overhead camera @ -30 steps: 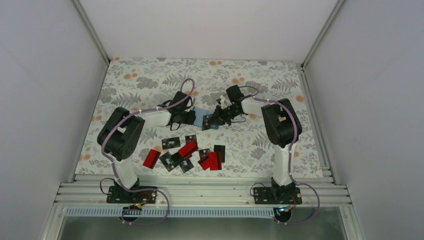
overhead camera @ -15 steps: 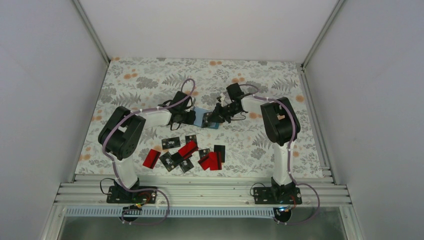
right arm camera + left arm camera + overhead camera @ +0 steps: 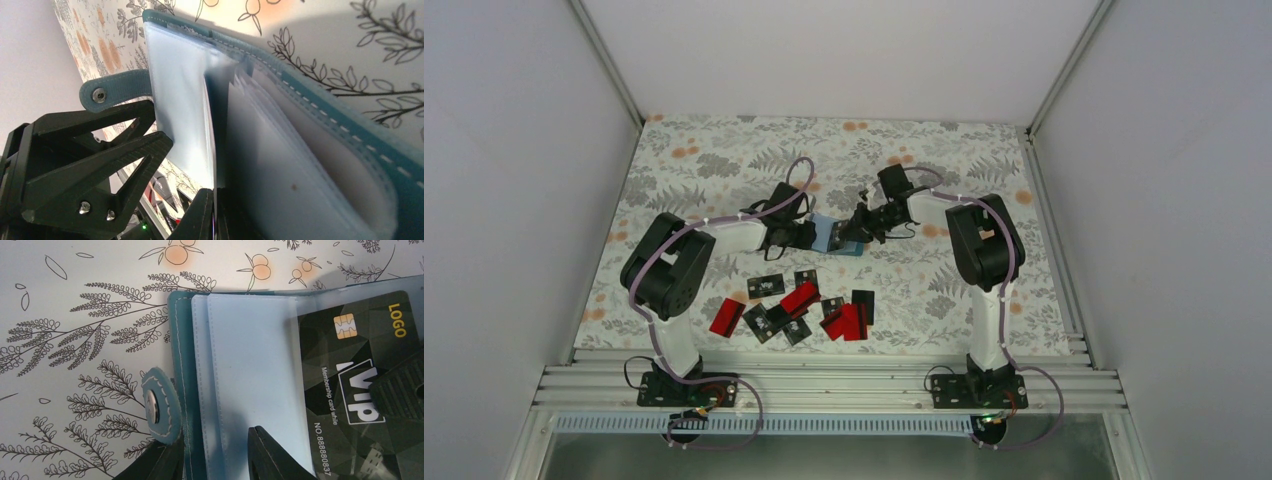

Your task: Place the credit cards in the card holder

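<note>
Your left pincer [image 3: 212, 452] rests on the edge of the card holder [image 3: 240, 365]; your right pincer [image 3: 215, 202] clamps a black card [image 3: 345, 385] partly inside it.

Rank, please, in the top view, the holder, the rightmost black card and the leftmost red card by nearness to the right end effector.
1. Holder, mid-table, touching the right end effector's VIP card.
2. Rightmost black card, pile's right end.
3. Leftmost red card, pile's far left.

Left arm [image 3: 674, 268] and right arm [image 3: 984, 245]: white links, bulky black joints. Lilac cables [image 3: 800, 166] loop along both. Black triangular fingers [image 3: 100, 170], silver screws [image 3: 83, 205].
</note>
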`<state>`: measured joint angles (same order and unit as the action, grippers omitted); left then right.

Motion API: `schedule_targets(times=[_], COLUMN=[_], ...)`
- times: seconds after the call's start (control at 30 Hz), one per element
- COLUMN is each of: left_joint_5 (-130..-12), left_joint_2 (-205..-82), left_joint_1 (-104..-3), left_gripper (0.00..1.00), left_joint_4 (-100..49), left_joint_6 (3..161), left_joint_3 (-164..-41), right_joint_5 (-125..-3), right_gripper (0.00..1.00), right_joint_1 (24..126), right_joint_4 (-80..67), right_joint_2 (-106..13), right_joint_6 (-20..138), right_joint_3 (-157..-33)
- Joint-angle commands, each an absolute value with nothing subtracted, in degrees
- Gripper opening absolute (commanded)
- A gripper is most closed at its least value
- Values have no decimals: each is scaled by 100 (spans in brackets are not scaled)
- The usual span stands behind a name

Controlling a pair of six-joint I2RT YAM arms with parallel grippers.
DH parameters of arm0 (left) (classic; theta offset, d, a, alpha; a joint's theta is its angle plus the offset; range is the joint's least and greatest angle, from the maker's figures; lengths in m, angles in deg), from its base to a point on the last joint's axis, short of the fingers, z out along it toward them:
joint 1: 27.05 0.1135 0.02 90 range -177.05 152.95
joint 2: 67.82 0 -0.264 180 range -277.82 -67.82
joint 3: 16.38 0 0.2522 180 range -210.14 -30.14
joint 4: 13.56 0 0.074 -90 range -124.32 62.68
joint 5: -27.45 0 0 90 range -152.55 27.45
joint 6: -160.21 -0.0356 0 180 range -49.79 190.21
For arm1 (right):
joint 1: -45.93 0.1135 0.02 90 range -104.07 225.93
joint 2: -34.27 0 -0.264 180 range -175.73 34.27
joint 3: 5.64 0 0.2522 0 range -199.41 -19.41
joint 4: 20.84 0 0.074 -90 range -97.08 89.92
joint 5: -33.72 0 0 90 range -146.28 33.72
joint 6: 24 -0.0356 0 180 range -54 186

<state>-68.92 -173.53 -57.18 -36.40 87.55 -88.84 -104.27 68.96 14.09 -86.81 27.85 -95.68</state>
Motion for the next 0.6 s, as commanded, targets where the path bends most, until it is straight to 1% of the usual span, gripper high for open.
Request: schedule_targets(times=[0.0, 0.57], left_joint_5=[-7062, -7216], left_joint_2=[-17449, -17321], left_joint_1=[-5754, -5861], left_gripper=[33, 32], left_joint_4=[-3540, -3474], left_joint_6=[8741, 8897], left_joint_3=[-8792, -8568], right_joint_5=[-10267, -10351], right_gripper=[4, 4], right_joint_1=[6843, 6834], right_joint_4=[1255, 1073], right_joint_2=[-8831, -8925], right_joint_6=[2642, 2865], right_joint_3=[-9537, -9291])
